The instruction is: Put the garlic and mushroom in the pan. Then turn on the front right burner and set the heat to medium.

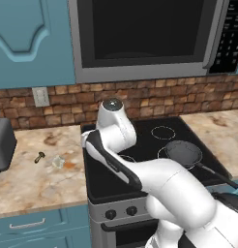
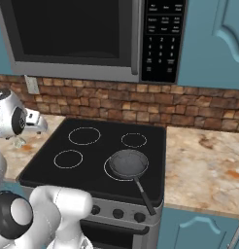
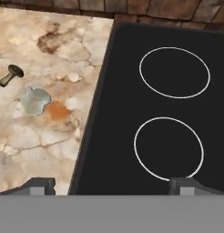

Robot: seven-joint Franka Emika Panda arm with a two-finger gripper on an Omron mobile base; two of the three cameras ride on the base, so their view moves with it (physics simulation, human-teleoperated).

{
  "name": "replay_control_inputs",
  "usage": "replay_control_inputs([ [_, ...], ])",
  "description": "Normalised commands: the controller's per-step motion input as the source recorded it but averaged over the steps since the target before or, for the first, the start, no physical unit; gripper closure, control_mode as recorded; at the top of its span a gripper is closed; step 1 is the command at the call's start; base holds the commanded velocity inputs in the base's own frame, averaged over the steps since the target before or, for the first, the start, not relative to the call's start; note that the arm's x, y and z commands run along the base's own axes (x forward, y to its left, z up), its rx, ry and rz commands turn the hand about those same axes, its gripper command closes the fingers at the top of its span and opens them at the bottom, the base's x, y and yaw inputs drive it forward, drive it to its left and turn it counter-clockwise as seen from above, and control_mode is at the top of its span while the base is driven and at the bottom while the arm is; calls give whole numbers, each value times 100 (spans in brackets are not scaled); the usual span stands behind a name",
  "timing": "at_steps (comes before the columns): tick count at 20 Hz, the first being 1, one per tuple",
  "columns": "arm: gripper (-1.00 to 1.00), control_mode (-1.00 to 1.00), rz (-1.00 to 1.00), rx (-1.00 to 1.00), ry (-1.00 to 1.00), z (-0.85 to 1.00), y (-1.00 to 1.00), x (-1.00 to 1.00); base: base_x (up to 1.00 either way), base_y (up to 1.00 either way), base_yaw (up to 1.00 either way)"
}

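Garlic (image 3: pixel 35 100): pale grey-white lumpy bulb with a faint sheen, lying on the table (image 3: pixel 36 145) left of the cooktop, just beside an orange blotch in the stone
Mushroom (image 3: pixel 10 74): tiny, dark rounded cap on a short tan stem, lying on its side on the table, near the garlic and a little farther from the cooktop
Pan (image 2: pixel 128 163): small, round, dark grey, shallow rim, sitting on the burner (image 2: pixel 111 174); its long thin black handle is pointing toward the stove's front edge
Burner: largest of four thin white rings on the cooktop, front right, mostly covered by the pan
Cooktop (image 3: pixel 118 136): flat glossy black glass, square-edged
Table: mottled beige stone with brown veins, running on both sides of the stove
Claw (image 3: pixel 111 186): standing wide open and gripping nothing, its two dark tips showing at the bottom of the hand view, one over the table, the other over the cooktop
Garlic to claw: lying apart from both tips, ahead of the tip over the table in the hand view, not touching it
Mushroom to claw: lying beyond the garlic, well apart from the tips
Wall (image 1: pixel 155 99): rough brown brick behind the stove
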Motion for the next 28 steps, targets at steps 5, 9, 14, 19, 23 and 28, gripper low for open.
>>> replay_control_inputs([
  [5, -100, -100, 1, 4, 30, 0, -2, 11, 0, 0, 0],
  [9, -100, -100, 10, 5, 25, -4, -8, -2, 0, 0, 0],
  [14, -100, -100, 5, 0, 2, -43, 16, 1, 0, 0, 0],
  [19, -100, -100, 0, 0, 0, -32, 62, 16, 0, 0, 0],
  [23, -100, -100, 0, 0, 0, -7, 70, 17, 0, 0, 0],
  [28, -100, -100, 0, 0, -2, -1, 57, 10, 0, 0, 0],
])
